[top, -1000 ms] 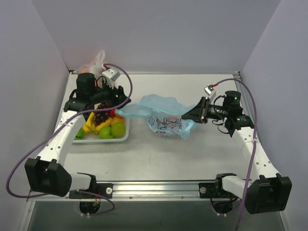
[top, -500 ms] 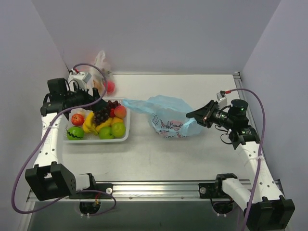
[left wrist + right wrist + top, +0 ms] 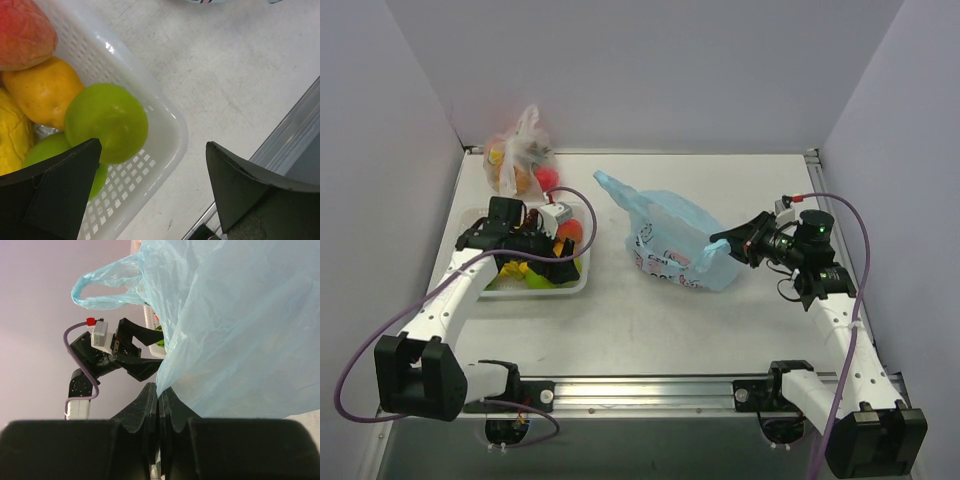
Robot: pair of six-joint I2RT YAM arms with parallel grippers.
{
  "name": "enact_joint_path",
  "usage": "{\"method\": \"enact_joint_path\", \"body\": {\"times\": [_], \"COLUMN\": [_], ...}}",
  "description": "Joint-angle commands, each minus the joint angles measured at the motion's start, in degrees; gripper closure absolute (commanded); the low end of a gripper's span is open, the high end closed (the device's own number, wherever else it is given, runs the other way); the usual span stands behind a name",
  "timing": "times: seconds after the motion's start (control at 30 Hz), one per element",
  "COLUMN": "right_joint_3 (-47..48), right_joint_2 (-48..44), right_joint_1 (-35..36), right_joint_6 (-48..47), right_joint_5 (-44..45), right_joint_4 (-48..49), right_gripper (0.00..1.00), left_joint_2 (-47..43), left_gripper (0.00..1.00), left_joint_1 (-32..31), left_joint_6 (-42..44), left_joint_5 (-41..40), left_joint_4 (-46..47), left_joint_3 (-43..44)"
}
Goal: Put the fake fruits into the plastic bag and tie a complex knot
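The plastic bag (image 3: 665, 225) lies slumped on the middle of the bench (image 3: 650, 325), its printed side facing the arms. One loop handle (image 3: 608, 186) sticks out from its 11 o'clock corner. Whether anything is inside it cannot be told.

At the bag's 3 o'clock edge the right claw (image 3: 159, 392) has its fingers pressed together, pinching a fold of the blue film. In the right wrist view the film rises out of the pinch and fills the upper right of the view.

At 9 o'clock from the bag, apart from it, stands a white perforated basket (image 3: 167, 145) holding the fake fruits (image 3: 42, 90). In its near right corner sits a green apple (image 3: 106, 122). A second green apple (image 3: 37, 150) is half hidden beside it, and a yellow-orange piece and a reddish one (image 3: 22, 32) lie further in. A strip of yellow shows at the left edge of the left wrist view.

The left claw (image 3: 152, 150) hangs over that corner with its fingers spread wide, holding nothing. One finger is over the fruit and the other is outside the basket wall, over bare bench. The first apple lies just beside the inner finger; whether they touch cannot be told.

At 10 o'clock from the blue bag, by the back wall, stands a clear bag (image 3: 520, 160) with a tied top, with orange and red fruit showing through it.
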Motion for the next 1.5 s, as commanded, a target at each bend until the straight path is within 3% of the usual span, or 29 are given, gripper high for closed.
{"method": "enact_joint_path", "body": {"times": [0.0, 0.53, 0.7, 0.9, 1.1, 1.17, 1.3, 1.47], "right_joint_3": [-0.83, -2.16, -2.33, -4.17, -6.46, -7.08, -7.43, -6.38], "right_joint_2": [-1.16, -1.77, -1.60, -2.04, -2.04, -2.21, -2.21, -1.77], "right_joint_1": [-0.42, -0.68, -0.77, -0.77, -0.77, -0.68, -0.68, -0.15], "right_joint_6": [-0.52, -0.70, -0.09, 3.85, 8.52, 9.75, 11.69, 12.48], "right_joint_5": [-0.60, -0.87, -0.95, -1.66, -1.92, -1.92, -2.19, -2.36], "right_joint_4": [1.39, 0.95, 0.86, 3.05, 7.18, 7.63, 8.42, 8.77], "right_gripper": [1.00, 1.00, 1.00, 1.00, 1.00, 1.00, 1.00, 1.00], "left_joint_2": [1.85, 7.75, 8.28, -1.19, -7.98, -7.46, -3.87, 0.27], "left_gripper": [0.02, 0.03, 0.23, 0.44, 0.54, 0.55, 0.54, 0.51], "left_joint_1": [-0.80, -6.08, -5.99, -5.29, -5.98, -8.09, -15.99, -28.30], "left_joint_6": [-1.04, -0.69, -0.43, -1.66, -2.18, -3.23, -10.96, -13.44], "left_joint_5": [-5.04, -17.62, -16.74, -6.67, 8.73, 14.45, 15.87, 1.93], "left_joint_4": [5.28, 12.86, 11.90, 6.63, 1.96, 2.05, 10.70, 22.34], "left_joint_3": [-0.37, -3.18, -2.83, 1.29, 8.94, 10.87, 16.67, 19.32]}}
